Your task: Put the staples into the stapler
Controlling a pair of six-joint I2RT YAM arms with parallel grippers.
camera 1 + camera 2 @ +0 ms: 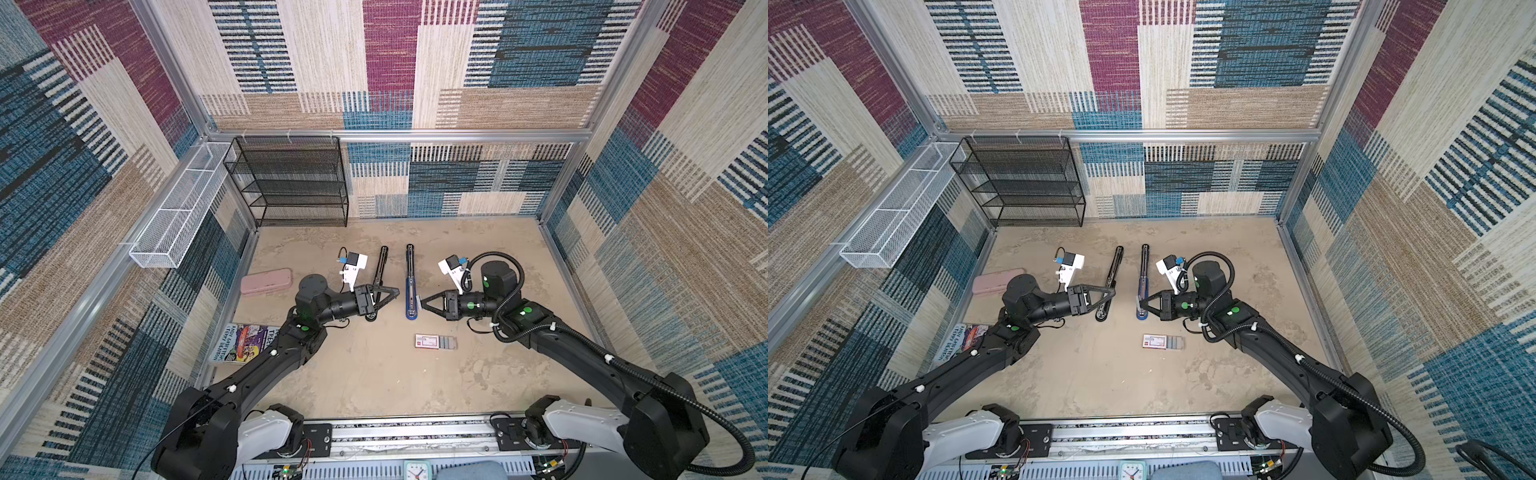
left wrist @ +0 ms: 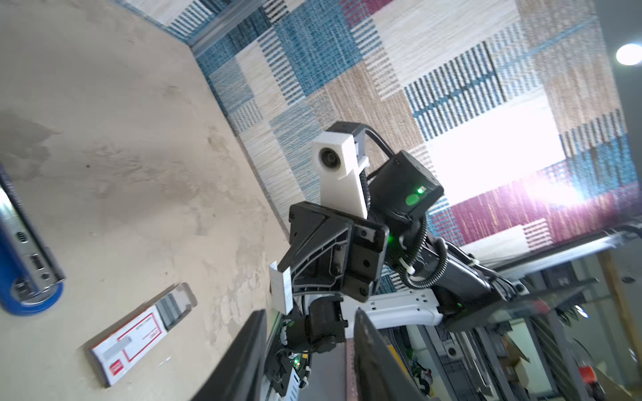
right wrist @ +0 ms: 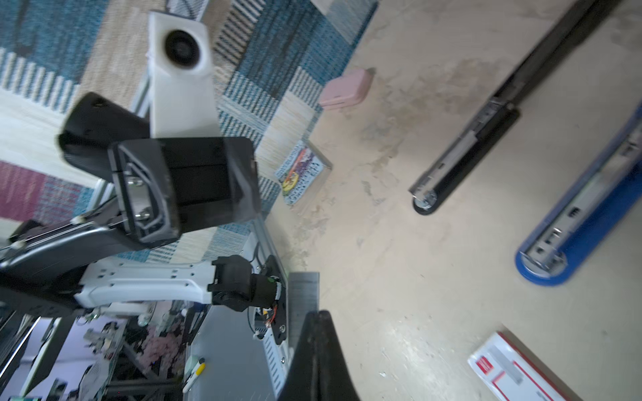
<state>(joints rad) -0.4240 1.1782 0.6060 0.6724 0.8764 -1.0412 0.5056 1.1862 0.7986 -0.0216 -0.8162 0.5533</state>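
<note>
R end effector (image 1: 422,300) clenched on staple strip (image 3: 304,295), just beside blue stapler (image 1: 410,286), laid open so rail accessible. L end effector (image 1: 395,293) released, nr black stapler (image 1: 380,266). Spare staples (image 1: 448,343) on counter (image 1: 374,395).

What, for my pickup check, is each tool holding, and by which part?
Right tool pinches a staple strip near one end; left tool, open, holds nothing.

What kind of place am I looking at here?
Probably a robot test cell: patterned walls on an aluminium frame, left arm and right arm mounted on a rail, workshop clutter beyond.
</note>
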